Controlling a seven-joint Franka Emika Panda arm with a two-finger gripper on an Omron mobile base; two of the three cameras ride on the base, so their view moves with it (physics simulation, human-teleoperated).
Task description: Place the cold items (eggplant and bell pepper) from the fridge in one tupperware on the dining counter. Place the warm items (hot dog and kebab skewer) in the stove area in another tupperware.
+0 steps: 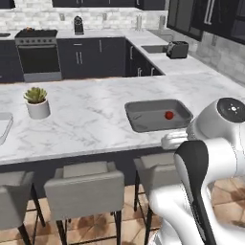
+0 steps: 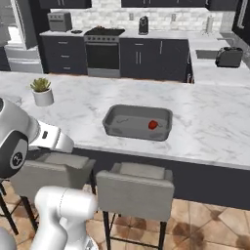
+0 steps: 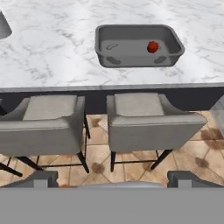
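Note:
A grey tupperware (image 1: 143,122) (image 2: 117,128) (image 3: 109,54) sits on the marble dining counter (image 1: 86,119) near its front edge. A small red bell pepper (image 1: 169,115) (image 2: 153,125) (image 3: 152,47) lies inside it toward the right. My gripper (image 3: 114,181) is open and holds nothing. It hangs low in front of the counter, over the stools, pointing toward the tupperware. The eggplant, hot dog and kebab skewer are out of view. The stove (image 1: 37,34) (image 2: 104,32) stands against the back wall.
Grey stools (image 1: 85,184) (image 2: 134,190) (image 3: 146,120) line the counter's near side. A potted plant (image 1: 37,101) (image 2: 42,92) stands on the left of the counter, and a pale container (image 1: 3,127) lies at the far left edge. A toaster (image 1: 177,49) (image 2: 228,57) sits on the back counter.

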